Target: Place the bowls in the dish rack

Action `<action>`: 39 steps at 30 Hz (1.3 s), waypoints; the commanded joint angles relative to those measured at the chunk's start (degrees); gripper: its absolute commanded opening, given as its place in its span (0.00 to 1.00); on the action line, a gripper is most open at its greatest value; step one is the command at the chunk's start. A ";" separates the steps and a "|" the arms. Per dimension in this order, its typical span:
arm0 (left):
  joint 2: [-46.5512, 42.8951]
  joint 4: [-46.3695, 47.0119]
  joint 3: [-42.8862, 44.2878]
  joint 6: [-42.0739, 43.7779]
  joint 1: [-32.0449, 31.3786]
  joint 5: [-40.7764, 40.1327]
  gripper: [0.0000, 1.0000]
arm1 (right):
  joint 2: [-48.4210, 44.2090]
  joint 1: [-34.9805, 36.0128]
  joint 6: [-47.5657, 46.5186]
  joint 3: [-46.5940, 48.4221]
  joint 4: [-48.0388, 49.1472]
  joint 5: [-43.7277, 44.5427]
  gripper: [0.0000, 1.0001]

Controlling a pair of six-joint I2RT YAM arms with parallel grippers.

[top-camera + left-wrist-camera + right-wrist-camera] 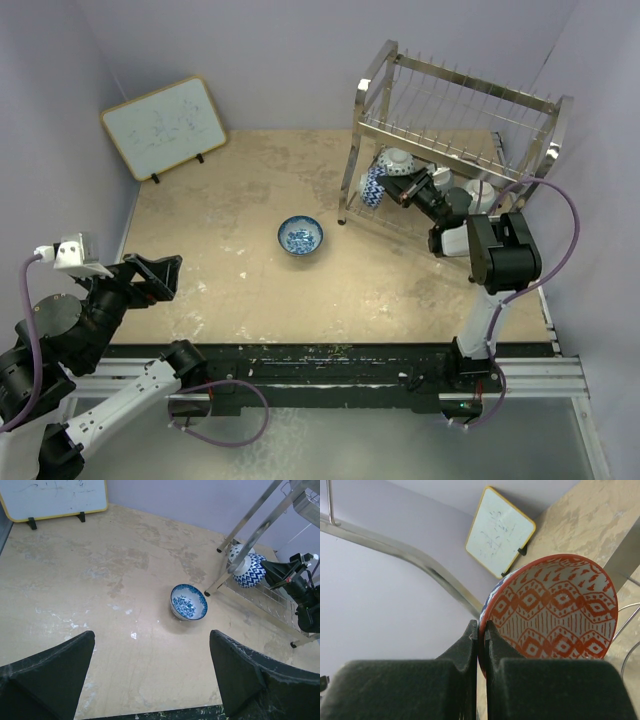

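One blue-and-white bowl (pixel 300 236) sits upright on the table's middle; it also shows in the left wrist view (pixel 189 601). The dish rack (pixel 455 110) stands at the far right. My right gripper (pixel 405 188) reaches into its lower tier and is shut (pixel 481 625) on the rim of the red-orange bowl (pixel 555 610), held on edge. A white bowl (pixel 374 185) with dark dots sits just beyond it. Pale bowls (pixel 442 178) sit further right in the lower tier. My left gripper (pixel 160 275) is open and empty (pixel 152 635) at the near left, well short of the table bowl.
A framed whiteboard (pixel 165 125) leans at the far left corner. The rack's front leg (pixel 347 195) stands just right of the table bowl. Purple walls close in the left, back and right. The black rail (pixel 330 360) runs along the near edge.
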 commanded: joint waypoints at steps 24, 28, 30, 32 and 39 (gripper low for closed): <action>1.47 0.42 2.00 0.60 -0.22 0.61 0.99 | 6.65 -4.51 -0.78 -1.62 9.21 7.19 0.00; 1.52 0.68 1.62 0.65 -0.22 0.67 0.99 | 6.89 -5.62 -1.21 -3.06 9.75 7.21 0.00; 1.77 0.70 1.66 0.65 -0.22 0.78 0.99 | 6.72 -6.15 -1.96 -3.39 9.18 7.29 0.00; 1.76 0.69 1.61 0.65 -0.22 0.89 0.99 | 6.65 -6.76 -2.43 -3.59 8.48 7.38 0.00; 1.97 0.93 1.18 0.64 -0.17 0.85 0.99 | 6.08 -8.48 -3.61 -4.38 5.78 8.16 0.09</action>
